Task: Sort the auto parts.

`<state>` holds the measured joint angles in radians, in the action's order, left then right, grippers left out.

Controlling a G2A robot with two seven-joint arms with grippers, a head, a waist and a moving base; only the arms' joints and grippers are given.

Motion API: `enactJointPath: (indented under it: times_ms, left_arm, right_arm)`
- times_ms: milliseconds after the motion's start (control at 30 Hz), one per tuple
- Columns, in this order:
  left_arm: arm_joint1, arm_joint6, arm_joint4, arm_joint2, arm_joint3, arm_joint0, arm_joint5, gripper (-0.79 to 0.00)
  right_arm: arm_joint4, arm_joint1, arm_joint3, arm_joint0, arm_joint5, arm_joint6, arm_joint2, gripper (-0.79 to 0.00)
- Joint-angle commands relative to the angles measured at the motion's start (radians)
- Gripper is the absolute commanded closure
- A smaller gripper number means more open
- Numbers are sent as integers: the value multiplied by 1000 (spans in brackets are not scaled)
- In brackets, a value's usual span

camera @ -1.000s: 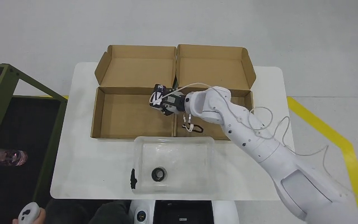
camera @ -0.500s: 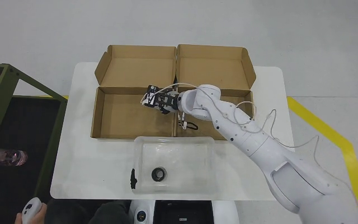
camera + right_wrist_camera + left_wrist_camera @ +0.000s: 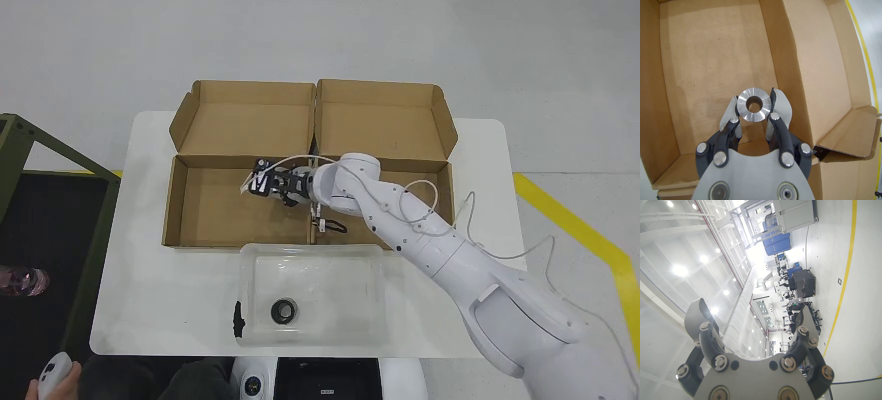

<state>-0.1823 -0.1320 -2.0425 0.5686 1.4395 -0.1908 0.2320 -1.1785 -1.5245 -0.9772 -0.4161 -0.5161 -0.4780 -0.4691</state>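
White table (image 3: 150, 300) carries two open brown cardboard boxes, the left box (image 3: 210, 210) and right box (image 3: 432, 178) side by side, with a clear plastic bin (image 3: 312, 249) nearer the robot. The right gripper (image 3: 754, 95) hangs over the left box floor, clamped on a shiny flat metal ring (image 3: 743, 108). It holds the ring by its outer edge, probably so it drops flat. Left gripper (image 3: 752, 306) points ceilingward — fingers spread, empty. A dark ring (image 3: 286, 311) waits in the bin.
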Motion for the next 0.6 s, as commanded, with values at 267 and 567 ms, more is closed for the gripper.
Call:
enactJointPath:
  times_ms: [267, 567]
  left_arm:
    - [0, 0, 0, 0, 0, 0, 0, -785]
    - [0, 0, 0, 0, 0, 0, 0, -785]
  right_arm:
    - [-39, -32, 46, 6, 4, -10, 9, -212]
    - [-64, -50, 75, 6, 0, -5, 0, -305]
